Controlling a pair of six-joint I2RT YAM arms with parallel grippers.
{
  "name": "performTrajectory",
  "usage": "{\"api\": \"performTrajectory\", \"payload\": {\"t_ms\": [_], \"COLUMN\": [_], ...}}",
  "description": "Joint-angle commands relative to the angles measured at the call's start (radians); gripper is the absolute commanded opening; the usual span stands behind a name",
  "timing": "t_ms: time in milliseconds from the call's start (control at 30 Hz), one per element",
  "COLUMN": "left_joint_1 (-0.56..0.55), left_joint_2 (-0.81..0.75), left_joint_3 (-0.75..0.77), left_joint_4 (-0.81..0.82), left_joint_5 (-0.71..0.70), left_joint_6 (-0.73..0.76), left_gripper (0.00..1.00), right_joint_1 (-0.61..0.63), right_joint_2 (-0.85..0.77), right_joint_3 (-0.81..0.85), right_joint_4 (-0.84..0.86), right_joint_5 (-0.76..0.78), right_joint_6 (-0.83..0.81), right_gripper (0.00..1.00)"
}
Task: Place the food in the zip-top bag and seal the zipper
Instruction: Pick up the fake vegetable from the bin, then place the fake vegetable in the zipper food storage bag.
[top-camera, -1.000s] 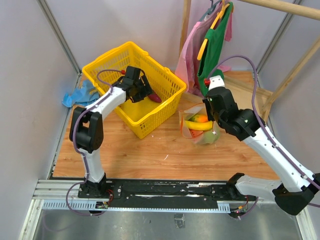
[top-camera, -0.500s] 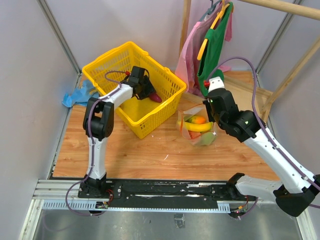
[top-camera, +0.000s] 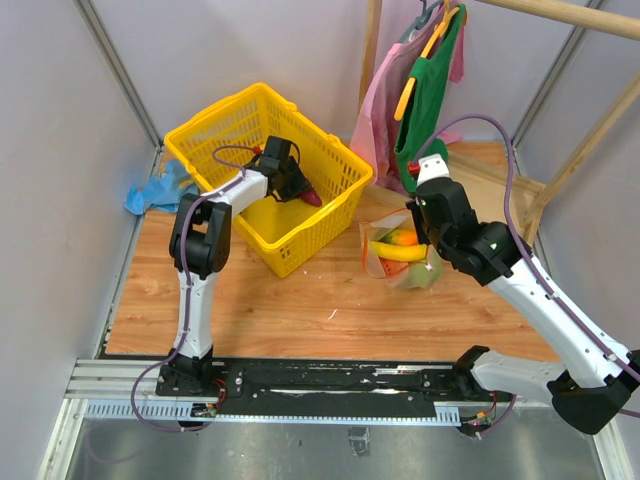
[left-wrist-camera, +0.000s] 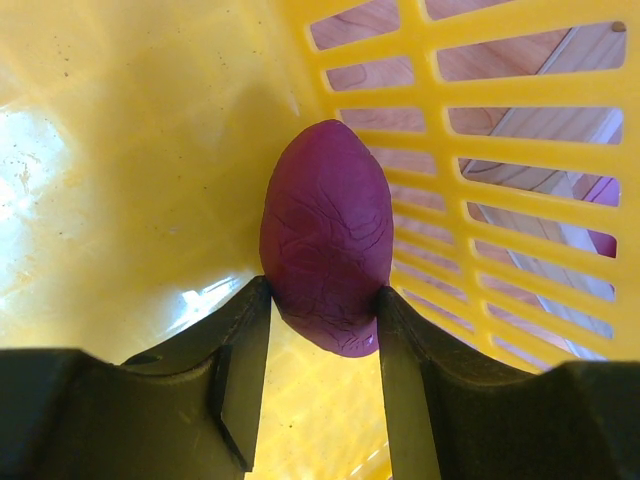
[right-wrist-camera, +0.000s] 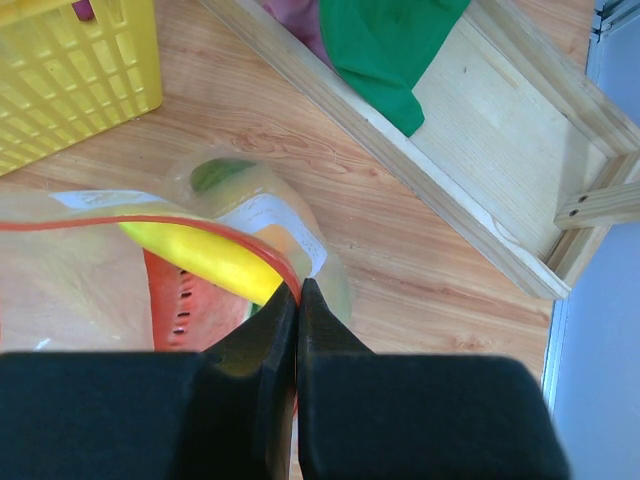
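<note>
Looking through your left wrist camera, you see the left claw (left-wrist-camera: 320, 310) partly closed. Its two black fingers (left-wrist-camera: 240, 370) press against either side of the purple eggplant piece (left-wrist-camera: 327, 240), which points away from the claw. Just beyond it, ahead and to the right, rises the slotted wall of the yellow basket (left-wrist-camera: 500, 95). This view shows the grip up close; the overhead camera shows the arm reaching into the basket and the eggplant's tip sticking out from the claw.

Further right, your right claw (right-wrist-camera: 298, 300) is fully closed, pinching the zip-top bag (right-wrist-camera: 60, 290) at its red-orange zipper (right-wrist-camera: 150, 222). Ahead and left of that claw, inside the bag, lie a red watermelon wedge (right-wrist-camera: 178, 300), a yellow piece (right-wrist-camera: 200, 255) and a green piece (right-wrist-camera: 215, 172). A white label (right-wrist-camera: 265, 215) on the bag is too blurred to read. The overhead view alone shows an orange round fruit (top-camera: 402, 237) in the bag.
</note>
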Motion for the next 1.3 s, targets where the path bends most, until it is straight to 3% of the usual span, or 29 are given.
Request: {"api": "performTrajectory", "payload": {"t_ms": [0, 200, 567, 833, 1267], "left_joint_1": [0.006, 0.006, 0.005, 0.004, -0.090], "left_joint_2": [-0.002, -0.099, -0.331, -0.532, -0.819], "left_joint_3": [-0.012, -0.045, -0.145, -0.287, -0.507], "left_joint_4": [-0.017, -0.003, 0.055, 0.231, 0.447], "left_joint_5": [-0.014, -0.021, 0.001, 0.122, 0.168], "left_joint_6": [0.052, 0.091, 0.201, 0.288, 0.602], "left_gripper": [0.32, 0.21, 0.18, 0.16, 0.13], "right_joint_1": [0.004, 0.004, 0.004, 0.004, 0.005], "right_joint_2": [-0.017, -0.016, -0.015, -0.011, 0.024], "right_joint_3": [-0.001, 0.000, -0.002, 0.008, 0.025], "right_joint_4": [0.039, 0.039, 0.043, 0.042, 0.037], "right_joint_5": [0.030, 0.025, 0.006, 0.001, -0.040], "right_joint_6": [-0.011, -0.011, -0.002, 0.000, 0.015], "right_gripper": [0.01, 0.01, 0.01, 0.01, 0.01]}}
